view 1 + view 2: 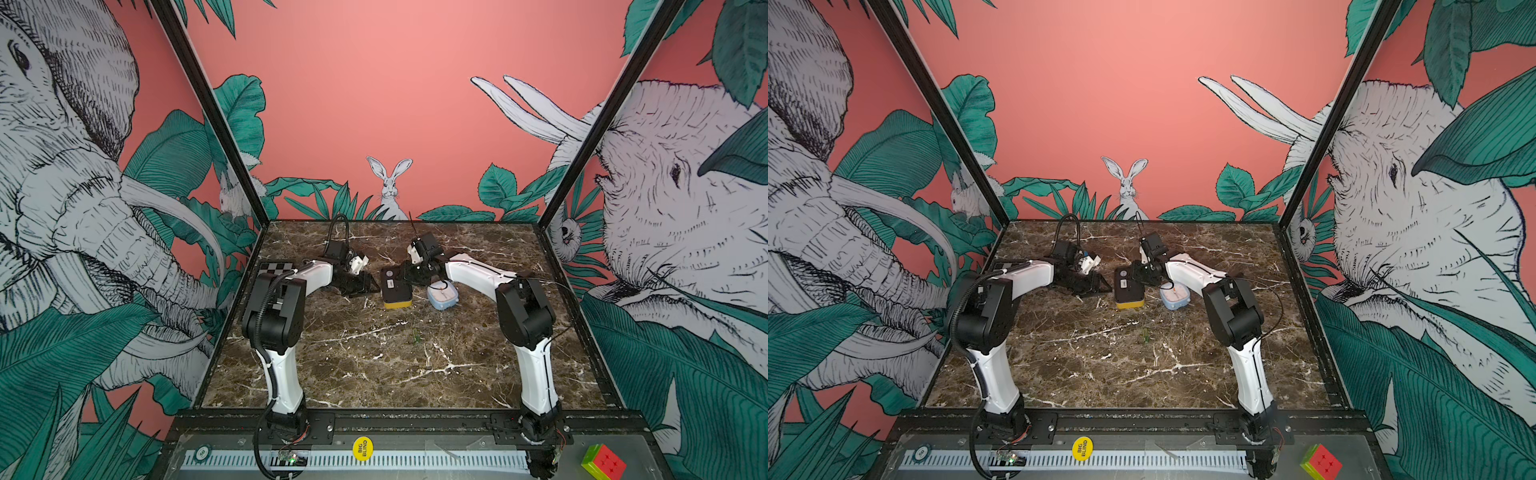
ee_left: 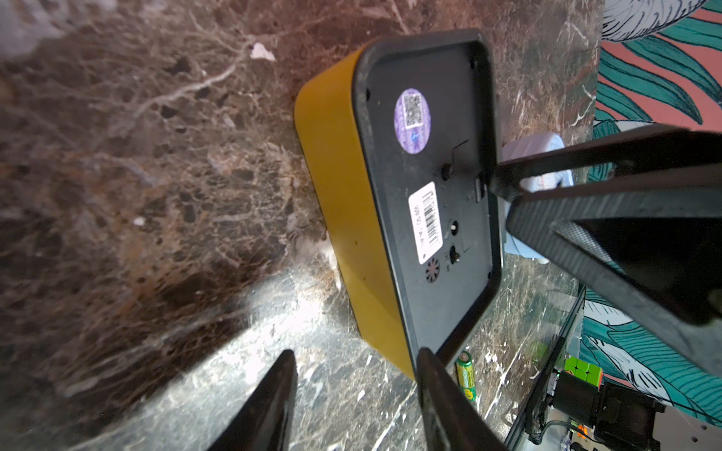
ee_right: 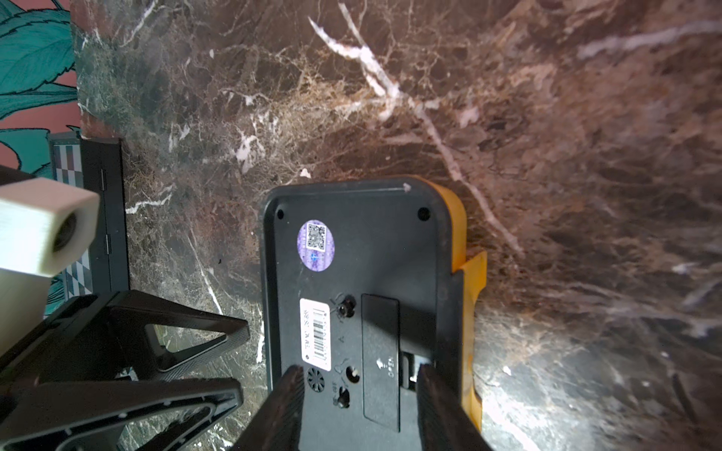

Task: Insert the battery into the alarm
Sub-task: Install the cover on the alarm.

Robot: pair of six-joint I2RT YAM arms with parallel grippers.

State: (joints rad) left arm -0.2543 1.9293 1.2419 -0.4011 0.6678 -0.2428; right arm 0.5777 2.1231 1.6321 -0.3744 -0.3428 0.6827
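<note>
The alarm clock (image 1: 397,286) lies face down near the middle of the marble table (image 1: 374,374), with its black back up and its yellow sides showing. The green battery (image 2: 467,377) lies flat on the table, apart from the clock, on the side nearer the arms' bases.

The right gripper (image 3: 359,371) hangs over the clock's back. Its jaws are partway apart and grip nothing, and the rectangular lid (image 3: 381,359) in the back shows between its fingers.

The left gripper (image 2: 356,353) sits low just beside the clock on the left. Its jaws are likewise partway apart and empty, with bare table between them.

A small pale blue gadget (image 1: 442,296) rests just beside the clock on the right. A coloured cube (image 1: 603,463) sits on the front ledge.
</note>
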